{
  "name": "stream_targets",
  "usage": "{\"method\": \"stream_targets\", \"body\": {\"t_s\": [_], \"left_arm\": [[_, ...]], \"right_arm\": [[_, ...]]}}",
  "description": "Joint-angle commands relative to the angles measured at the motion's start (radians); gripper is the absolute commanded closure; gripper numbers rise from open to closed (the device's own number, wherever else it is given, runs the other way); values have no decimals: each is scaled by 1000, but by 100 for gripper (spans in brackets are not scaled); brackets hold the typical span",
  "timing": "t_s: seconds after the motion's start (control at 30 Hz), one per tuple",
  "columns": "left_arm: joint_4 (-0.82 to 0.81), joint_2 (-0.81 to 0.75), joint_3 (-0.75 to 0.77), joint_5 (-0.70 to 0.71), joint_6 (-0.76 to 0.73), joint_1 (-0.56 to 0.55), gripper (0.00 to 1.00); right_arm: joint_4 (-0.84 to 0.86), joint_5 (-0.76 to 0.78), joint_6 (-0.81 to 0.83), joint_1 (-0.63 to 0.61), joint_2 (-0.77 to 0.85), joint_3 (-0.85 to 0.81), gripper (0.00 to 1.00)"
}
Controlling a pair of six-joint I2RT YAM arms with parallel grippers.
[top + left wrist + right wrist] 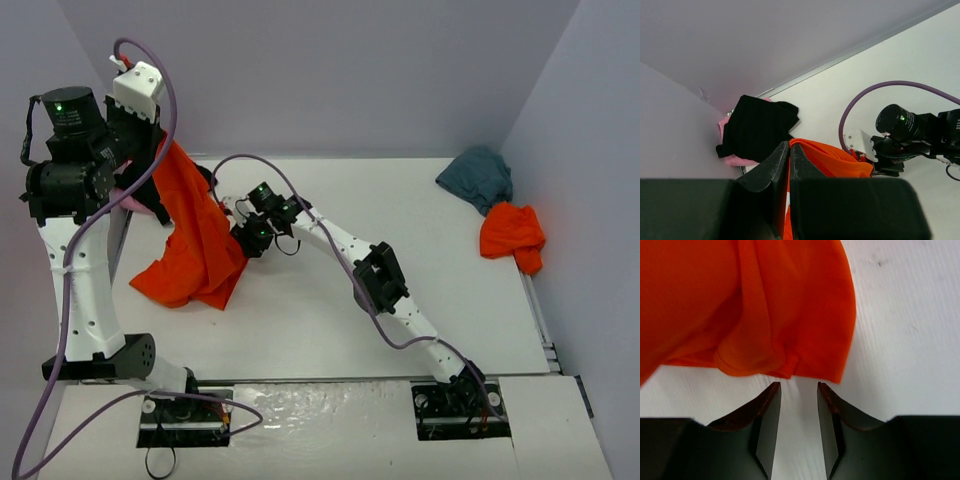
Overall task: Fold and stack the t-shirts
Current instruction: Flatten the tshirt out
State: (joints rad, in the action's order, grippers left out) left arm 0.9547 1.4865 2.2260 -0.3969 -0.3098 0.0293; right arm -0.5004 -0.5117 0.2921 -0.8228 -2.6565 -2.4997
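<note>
The left gripper (789, 150), pinching cloth, holds 1 orange t-shirt (195, 245) high at far left so it hangs straight, its lower end on the table (330, 320); the right gripper (799, 390), jaws spread and empty, faces its lower edge, probably to catch a corner.

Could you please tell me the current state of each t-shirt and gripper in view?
Left gripper: shut on the hanging orange-red t-shirt.
Right gripper: open, just short of that shirt's hem.
Hanging orange-red t-shirt: lifted, lower end bunched on the table.
Black t-shirt: looks folded, on the pink t-shirt.
Pink t-shirt: mostly covered.
Teal-grey t-shirt: crumpled.
Other orange-red t-shirt: crumpled.
</note>
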Motion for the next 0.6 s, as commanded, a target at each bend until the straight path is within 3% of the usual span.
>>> {"method": "stream_targets", "body": {"t_s": [0.0, 0.33, 0.43, 0.47, 0.57], "left_arm": [[-34, -77, -11, 47, -8, 7, 100], [-51, -134, -124, 79, -23, 9, 100], [-51, -129, -114, 70, -22, 8, 100], [-48, -126, -109, 69, -24, 7, 100], [-48, -121, -105, 66, -24, 6, 100]], "right_arm": [[42, -68, -25, -48, -26, -128, 71], [83, 15, -81, -95, -117, -139, 79], [65, 119, -92, -89, -90, -48, 90], [58, 138, -87, -84, -79, -14, 99], [34, 173, -26, -69, -30, 128, 100]]}}
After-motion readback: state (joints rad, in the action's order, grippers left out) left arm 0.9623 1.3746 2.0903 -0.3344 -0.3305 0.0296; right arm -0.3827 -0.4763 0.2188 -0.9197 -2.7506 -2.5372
